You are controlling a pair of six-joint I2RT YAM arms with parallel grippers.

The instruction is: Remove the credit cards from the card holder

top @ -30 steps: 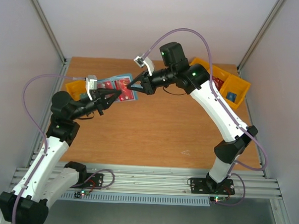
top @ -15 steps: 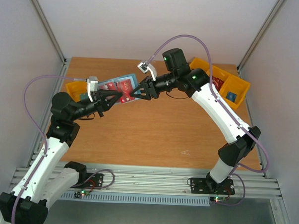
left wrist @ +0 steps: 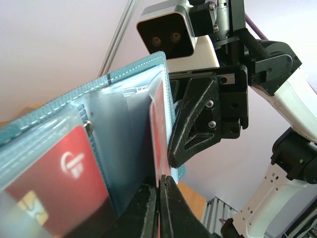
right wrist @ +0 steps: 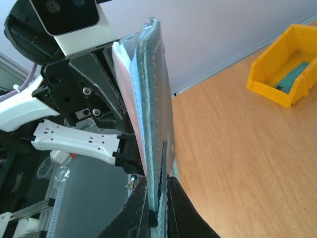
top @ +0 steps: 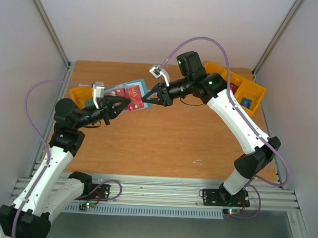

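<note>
The teal-blue card holder (top: 121,90) is held open in the air over the table's far left, between my two grippers. My left gripper (top: 128,101) is shut on the edge of a red credit card (left wrist: 158,124) that stands edge-on in a slot of the card holder (left wrist: 124,129). Another red card (left wrist: 54,183) sits in a clear slot to the left. My right gripper (top: 144,100) is shut on the card holder's other flap (right wrist: 156,99), and its fingers (left wrist: 198,124) show just behind the holder. A bluish, teal card lies in the yellow bin at the far left.
A yellow bin (top: 80,94) stands at the far left behind my left arm. More yellow bins (top: 247,91) stand at the far right, with small red and blue objects in them. One yellow bin also shows in the right wrist view (right wrist: 285,74). Frame posts stand at the back corners.
My right gripper has moved a little nearer and to the right, still touching the card holder. The card holder has tilted up slightly between the grippers. My left gripper has barely moved.
</note>
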